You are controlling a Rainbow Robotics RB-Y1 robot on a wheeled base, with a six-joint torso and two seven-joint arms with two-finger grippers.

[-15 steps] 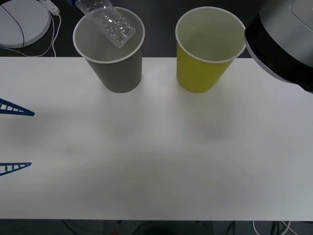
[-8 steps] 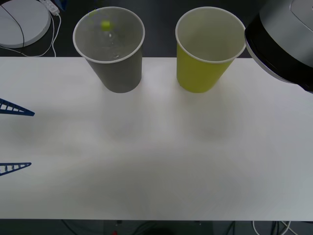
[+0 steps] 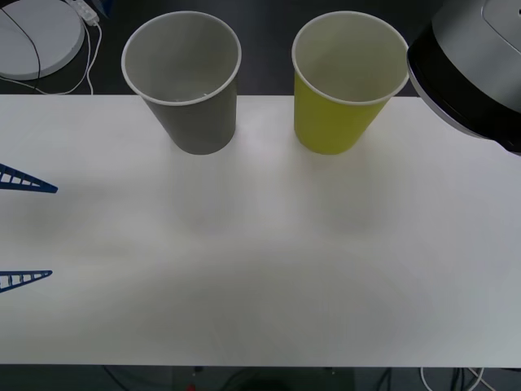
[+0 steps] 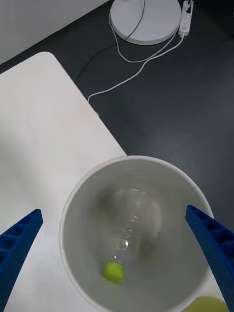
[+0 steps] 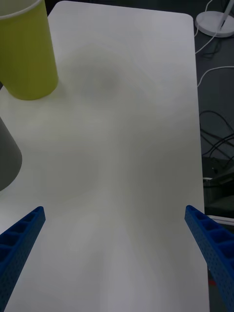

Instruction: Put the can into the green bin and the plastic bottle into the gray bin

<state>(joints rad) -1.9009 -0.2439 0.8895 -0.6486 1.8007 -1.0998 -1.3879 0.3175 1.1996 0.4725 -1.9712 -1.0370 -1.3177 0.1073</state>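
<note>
Two bins stand side by side at the far edge of my white table: one gray bin on my left and one green bin on my right, both upright and a little apart from each other. There is one plastic bottle, and it lies inside the gray bin, tilted against the pale wall with its lime-green cap down near the bottom. From my right wrist I look straight down into that bin, so my right gripper hangs above its mouth with its two blue fingers spread wide, one at either side of the rim, holding nothing. My left gripper hovers high over the bare table at my left side, near the gray bin's wall, its two fingers also spread wide and empty; the pair of tips pokes in at the left edge of the front view. One white round base with a cable sits on the dark floor beyond the table
</note>
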